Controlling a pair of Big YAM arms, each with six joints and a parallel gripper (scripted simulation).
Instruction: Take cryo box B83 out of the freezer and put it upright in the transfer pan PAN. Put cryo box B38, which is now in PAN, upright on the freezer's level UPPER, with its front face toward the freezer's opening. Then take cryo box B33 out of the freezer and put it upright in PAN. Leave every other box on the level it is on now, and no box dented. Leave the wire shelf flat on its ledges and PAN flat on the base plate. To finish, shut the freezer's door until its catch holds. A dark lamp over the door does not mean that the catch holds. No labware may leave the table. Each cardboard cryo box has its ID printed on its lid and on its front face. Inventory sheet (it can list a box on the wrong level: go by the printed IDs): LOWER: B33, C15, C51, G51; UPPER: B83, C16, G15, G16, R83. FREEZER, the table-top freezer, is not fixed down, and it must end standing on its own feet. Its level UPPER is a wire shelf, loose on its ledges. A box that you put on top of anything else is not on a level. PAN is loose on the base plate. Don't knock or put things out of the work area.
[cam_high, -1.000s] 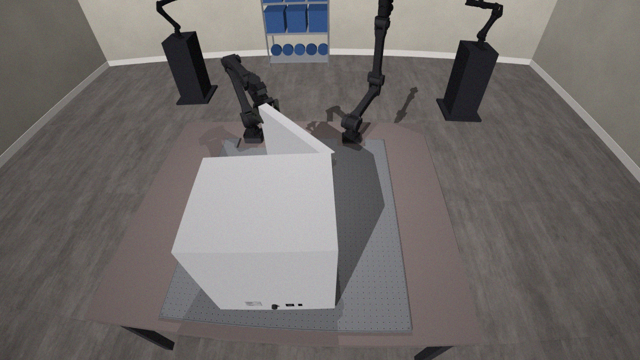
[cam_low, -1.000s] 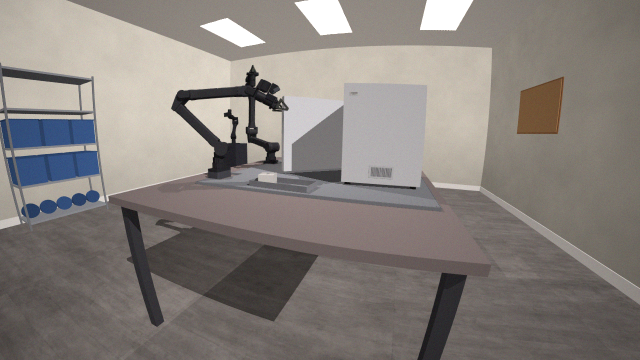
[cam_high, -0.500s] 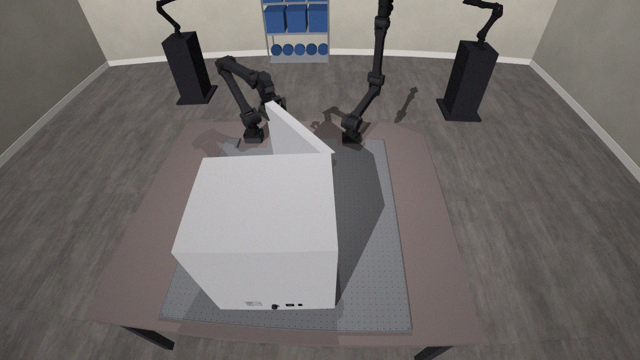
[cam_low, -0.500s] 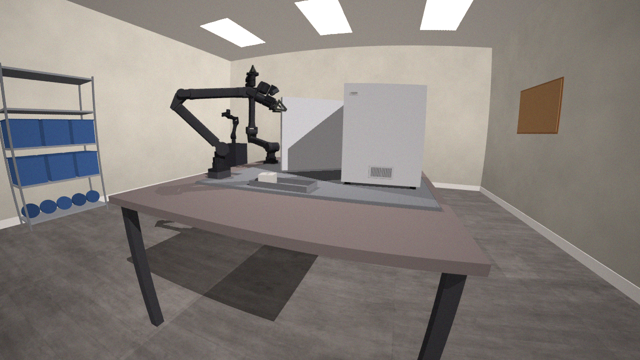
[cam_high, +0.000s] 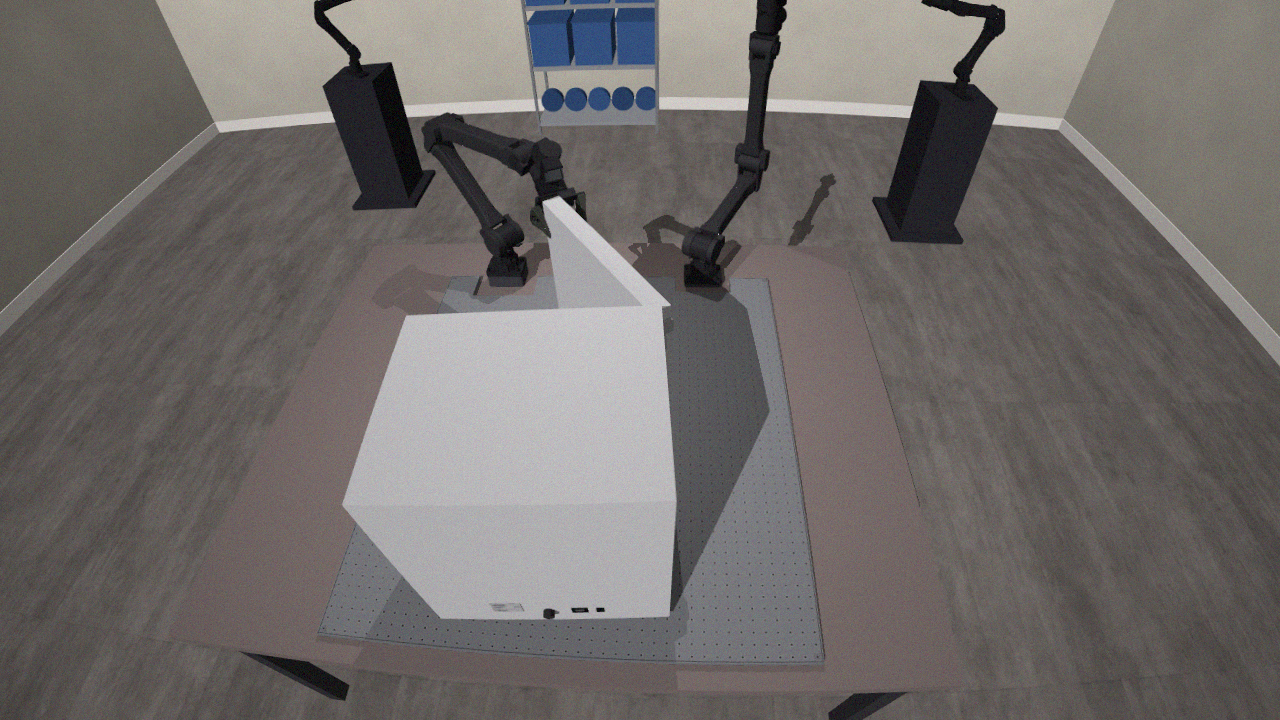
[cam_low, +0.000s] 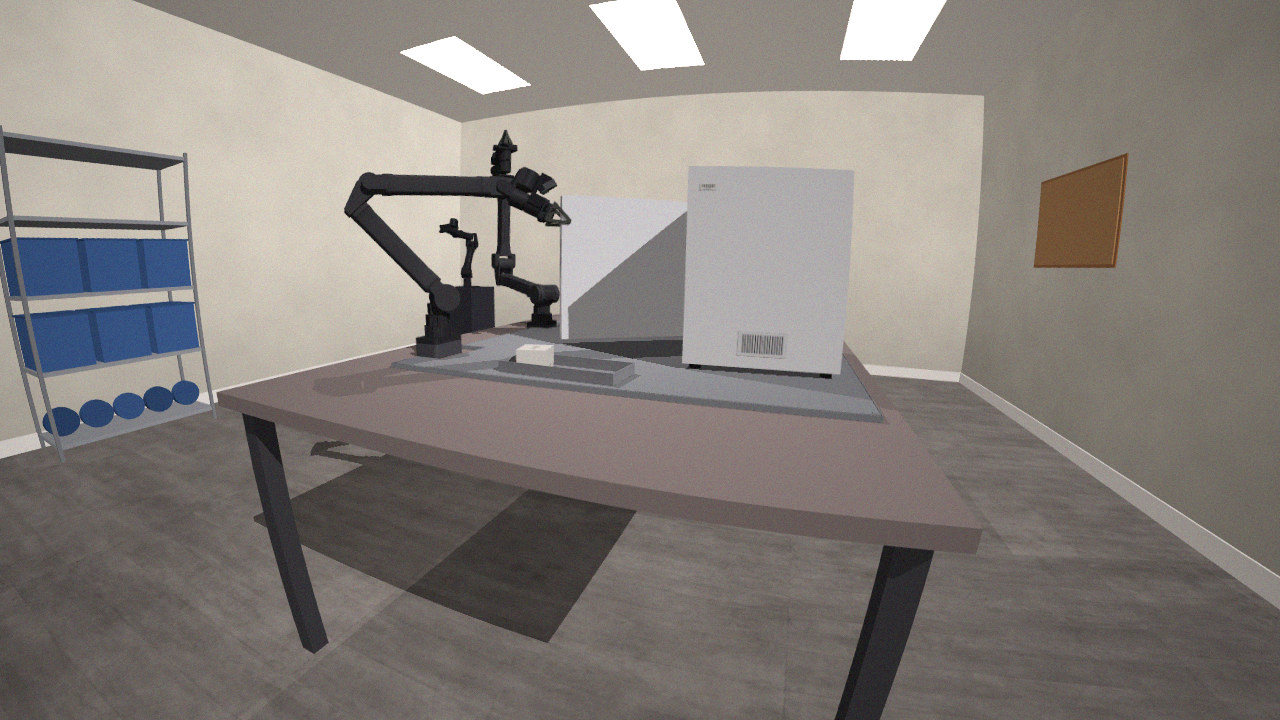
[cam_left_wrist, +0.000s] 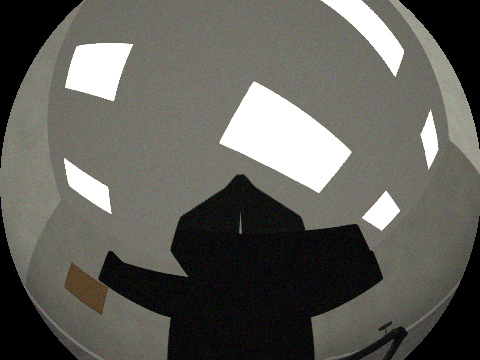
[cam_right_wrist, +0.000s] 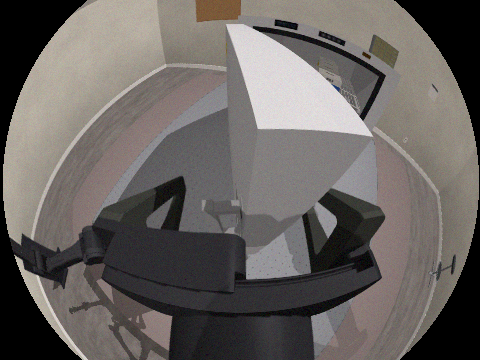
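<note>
Right hand (cam_high: 560, 213) (cam_low: 565, 215) (cam_right_wrist: 245, 210), wide, at door (cam_high: 601, 259) (cam_low: 617, 268) (cam_right_wrist: 305, 90); left hand (cam_low: 505, 136) (cam_left_wrist: 240, 176), narrow; pan (cam_low: 581, 373) near worktop's (cam_high: 859, 555) (cam_low: 572, 438) edge, exterior view only.

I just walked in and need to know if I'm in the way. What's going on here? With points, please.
Two arms are at work on a freezer (cam_high: 519, 402) (cam_low: 768, 268) whose door (cam_high: 595, 255) (cam_low: 617, 259) (cam_right_wrist: 295, 90) stands open. The right gripper (cam_low: 565, 217) (cam_right_wrist: 241, 182), open and holding nothing, is at the door's free edge. The left gripper (cam_low: 505, 134) (cam_left_wrist: 240, 181) is shut, empty and raised. One white box (cam_low: 535, 355) sits in the transfer pan (cam_low: 608, 377).
</note>
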